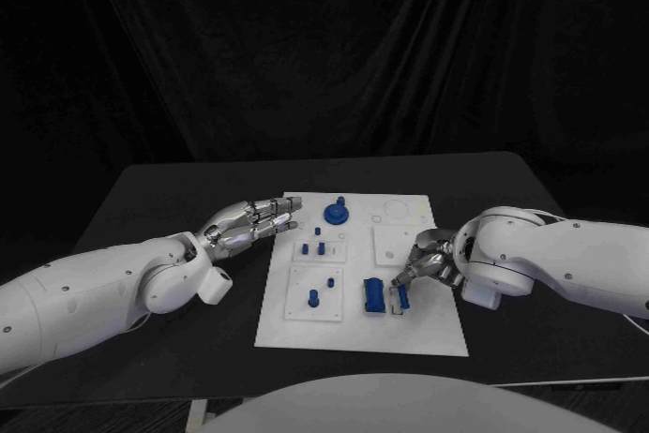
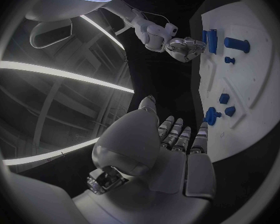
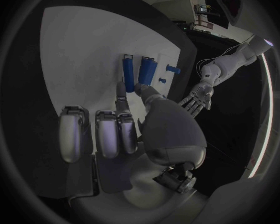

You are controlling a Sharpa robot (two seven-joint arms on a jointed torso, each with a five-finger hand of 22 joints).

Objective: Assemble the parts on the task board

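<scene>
The white task board point(image 1: 433, 330) lies mid-table. On it stand a blue knob part point(image 1: 337, 211), small blue pegs point(image 1: 315, 249), a lying peg point(image 1: 312, 297), a thick blue block point(image 1: 375, 295) and a thin blue bar point(image 1: 403, 298). My left hand point(image 1: 250, 225) hovers at the board's left edge, fingers straight and apart, holding nothing; the knob part point(image 2: 211, 115) sits just beyond its fingertips. My right hand point(image 1: 422, 260) is over the board's right side, fingers closed. Its fingertips point(image 3: 121, 95) reach down close to the bar point(image 3: 127, 69) and block point(image 3: 146, 70); they grip the bar.
The black table point(image 1: 162, 199) surrounds the board, with bare room on both sides. Round and square recesses point(image 1: 392, 213) mark the board's far right corner. My right hand point(image 2: 184, 49) appears across the board in the left wrist view.
</scene>
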